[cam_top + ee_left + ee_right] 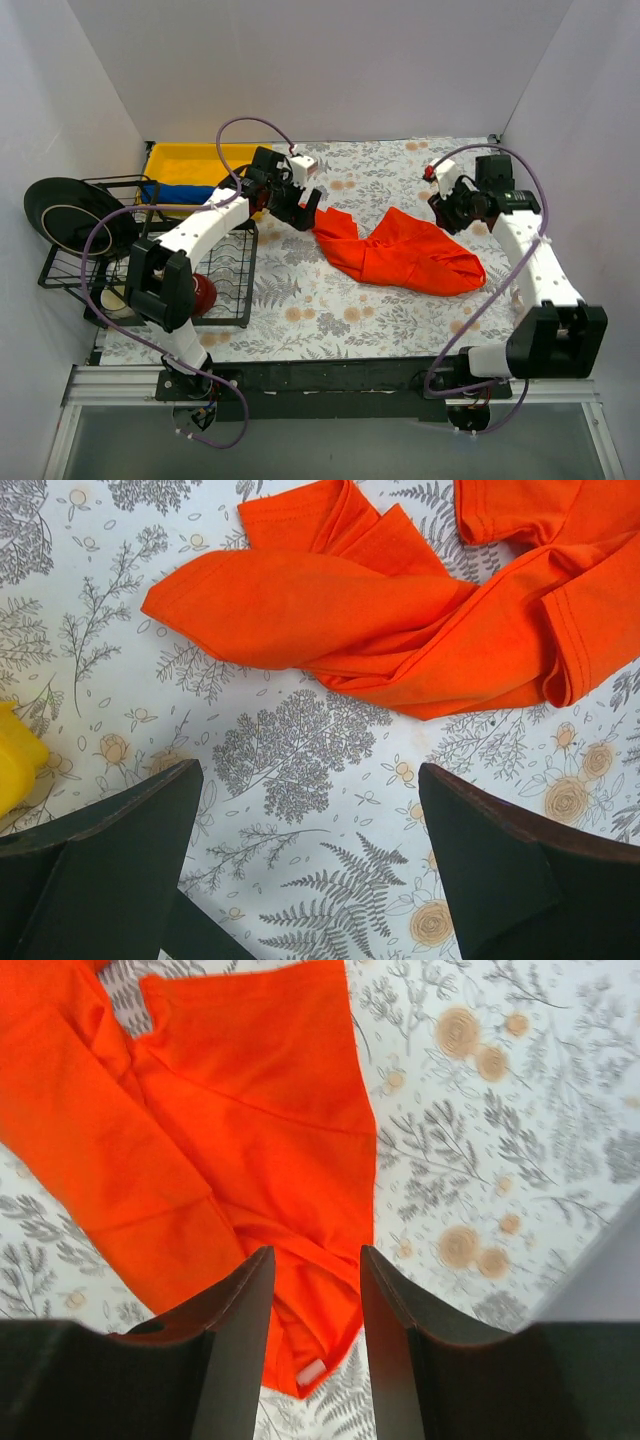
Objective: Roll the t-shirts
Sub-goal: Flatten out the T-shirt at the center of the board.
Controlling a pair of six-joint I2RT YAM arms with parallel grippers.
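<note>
The orange t-shirt (405, 258) lies crumpled and folded over itself in the middle of the bench (340, 310); the blue t-shirt (180, 192) sits in a yellow bin (190, 156) at the far left. The left end effector (308, 780) is spread wide and empty, near a fold. The right end effector (315, 1260) is narrowly parted over a hem, pinching nothing. The cloth looks light and limp and likely to bunch, so hem corners seem the best hold

Bright, even, soft-shadowed overhead light; slight motion blur in right wrist view; others sharp
</note>
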